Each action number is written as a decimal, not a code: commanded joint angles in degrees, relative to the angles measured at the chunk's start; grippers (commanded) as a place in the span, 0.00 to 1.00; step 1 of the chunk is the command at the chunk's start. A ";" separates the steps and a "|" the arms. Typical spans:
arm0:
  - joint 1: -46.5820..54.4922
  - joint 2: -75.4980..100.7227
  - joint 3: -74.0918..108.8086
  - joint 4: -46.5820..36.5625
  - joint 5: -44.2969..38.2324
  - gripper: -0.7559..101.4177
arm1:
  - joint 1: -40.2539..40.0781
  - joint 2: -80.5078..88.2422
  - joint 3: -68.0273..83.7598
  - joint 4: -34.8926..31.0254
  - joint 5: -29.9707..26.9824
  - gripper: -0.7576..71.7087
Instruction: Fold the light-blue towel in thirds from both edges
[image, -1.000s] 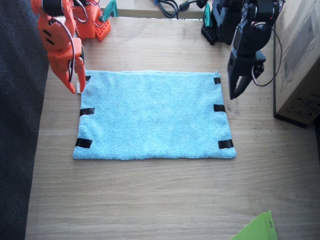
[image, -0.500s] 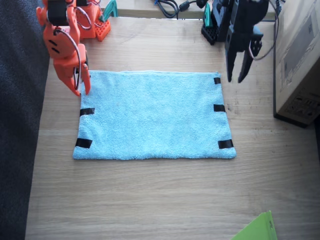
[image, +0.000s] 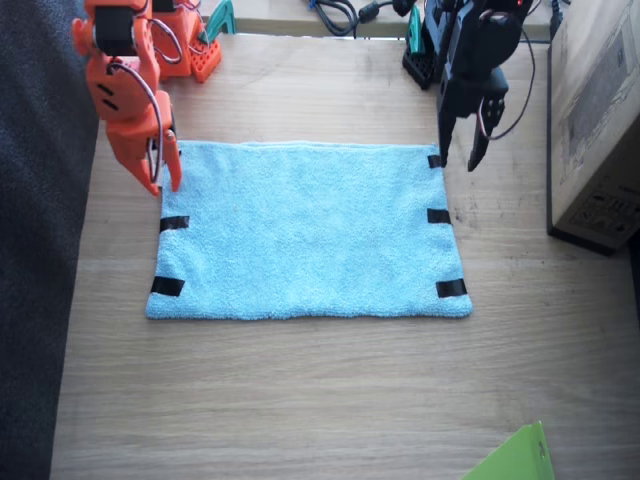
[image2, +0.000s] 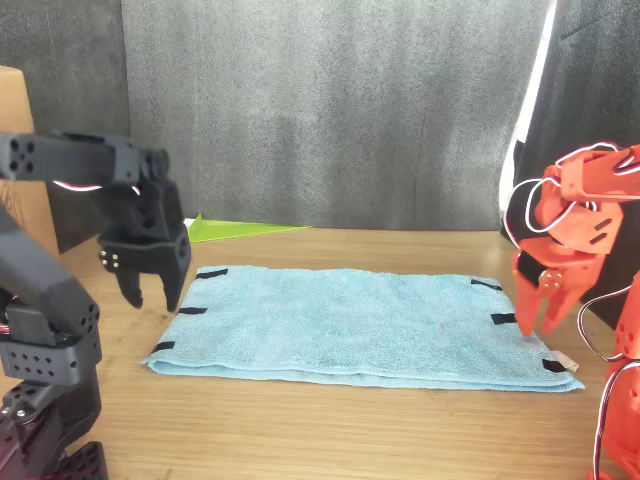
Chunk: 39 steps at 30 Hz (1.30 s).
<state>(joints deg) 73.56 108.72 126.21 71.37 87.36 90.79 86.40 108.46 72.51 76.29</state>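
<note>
The light-blue towel (image: 305, 230) (image2: 360, 325) lies flat and spread out on the wooden table. Black tape strips mark its two short edges (image: 174, 222) (image: 438, 215). A small white tag (image2: 567, 363) sticks out at one corner. My right gripper (image: 164, 184) (image2: 540, 327), orange, hangs open just above the towel's far corner on its side, covering the strip there. My left gripper (image: 457, 164) (image2: 152, 302), black, is open and points down at the opposite far corner, its inner finger beside the strip (image: 434, 161). Neither holds the cloth.
A cardboard box (image: 600, 120) stands close beside the left arm. A lime-green sheet corner (image: 515, 458) lies at the table's near edge. Dark fabric (image: 40, 250) runs along the right arm's side. Arm bases and cables crowd the far edge.
The left gripper swung from beside the towel's short edge to its far corner. The right gripper shifted slightly inward over its own far corner. The towel has not moved.
</note>
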 joint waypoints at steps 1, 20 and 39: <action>0.44 1.23 -1.14 0.18 0.35 0.27 | 0.70 0.88 -2.11 0.53 -0.62 0.24; -0.09 2.29 -0.53 0.09 1.32 0.30 | -1.05 1.14 -3.78 4.13 -2.02 0.43; 0.88 -2.29 0.00 -2.72 1.49 0.31 | -0.44 -0.97 -3.69 3.96 -1.85 0.44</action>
<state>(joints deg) 73.56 106.88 126.21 69.43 88.33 90.18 84.55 106.08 76.64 74.18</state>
